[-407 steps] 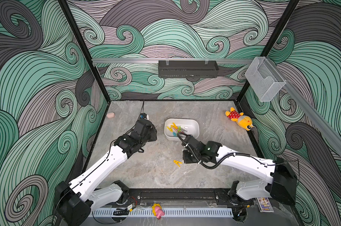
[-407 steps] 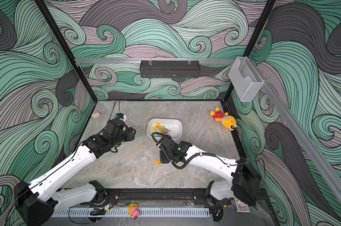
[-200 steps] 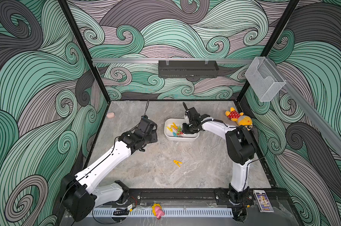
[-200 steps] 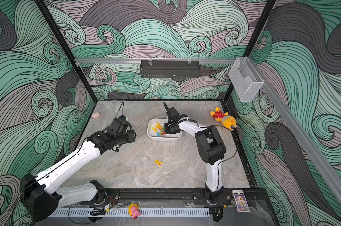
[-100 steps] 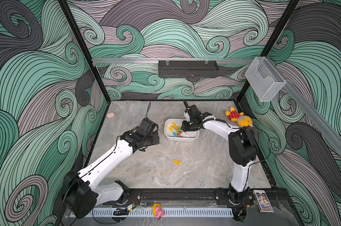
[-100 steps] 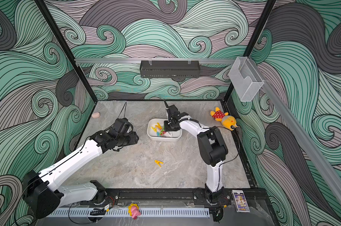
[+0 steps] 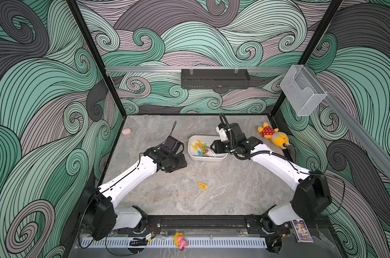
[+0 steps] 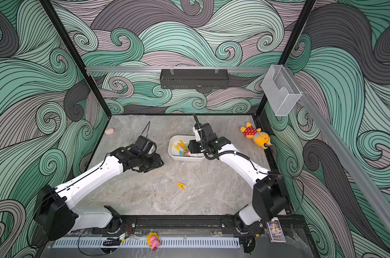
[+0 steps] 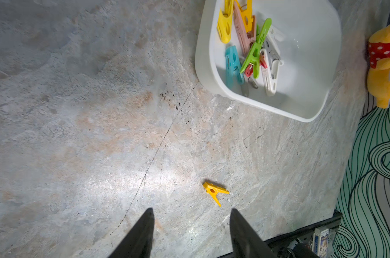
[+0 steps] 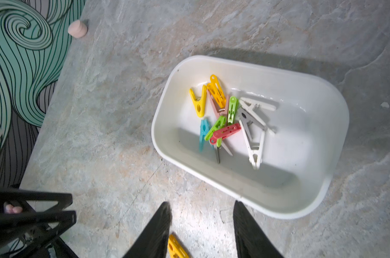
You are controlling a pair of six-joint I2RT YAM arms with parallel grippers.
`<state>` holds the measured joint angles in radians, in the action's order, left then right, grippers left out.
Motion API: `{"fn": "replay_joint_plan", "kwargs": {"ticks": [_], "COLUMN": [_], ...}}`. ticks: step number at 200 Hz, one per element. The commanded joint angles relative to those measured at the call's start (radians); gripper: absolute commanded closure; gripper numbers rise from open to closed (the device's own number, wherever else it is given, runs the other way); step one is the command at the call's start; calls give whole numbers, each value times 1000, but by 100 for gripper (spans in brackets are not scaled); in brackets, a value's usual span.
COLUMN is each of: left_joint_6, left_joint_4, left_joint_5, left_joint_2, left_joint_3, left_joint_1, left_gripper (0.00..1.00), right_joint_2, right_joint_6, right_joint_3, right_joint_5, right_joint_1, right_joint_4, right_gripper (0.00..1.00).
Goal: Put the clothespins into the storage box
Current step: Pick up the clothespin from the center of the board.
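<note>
My left fingers point(image 9: 140, 236) and right fingers point(image 10: 247, 230) are apart, empty. Last pin point(image 9: 214, 191) lies flat on the surface point(image 9: 77, 134), I could easily skid it away

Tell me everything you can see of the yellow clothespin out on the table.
The yellow clothespin is an A-shaped plastic peg with a round hole near its joined end. It lies flat on the grey table, apart from the white box. Only the table touches it; the open left gripper hangs nearby.
</note>
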<state>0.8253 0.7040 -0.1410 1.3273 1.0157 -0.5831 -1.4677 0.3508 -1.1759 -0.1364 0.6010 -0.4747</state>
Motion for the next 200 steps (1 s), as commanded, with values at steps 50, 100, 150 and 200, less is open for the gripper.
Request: {"fn": "replay_joint_plan", "kwargs": {"ticks": [50,100,150,200], "left_joint_6": [241,459,571,591], "left_joint_4": [-97,-140,-113,-61], "left_joint_5": [-86,-37,17,2], "left_joint_2": [144,261,296,388], "left_joint_3": [-63,-28,6,96], "left_joint_1": [-147,-281,-298,-297], "left_gripper": [47,49,46,44], "right_joint_2": [299,362,387,448], "right_joint_6": [107,126,100,105], "right_joint_3": [290,379,391,461], "right_joint_5": [137,115,60,25], "right_joint_1": [89,88,83,47], "right_joint_4": [46,137,154,169], "right_gripper": [52,52,51,51]}}
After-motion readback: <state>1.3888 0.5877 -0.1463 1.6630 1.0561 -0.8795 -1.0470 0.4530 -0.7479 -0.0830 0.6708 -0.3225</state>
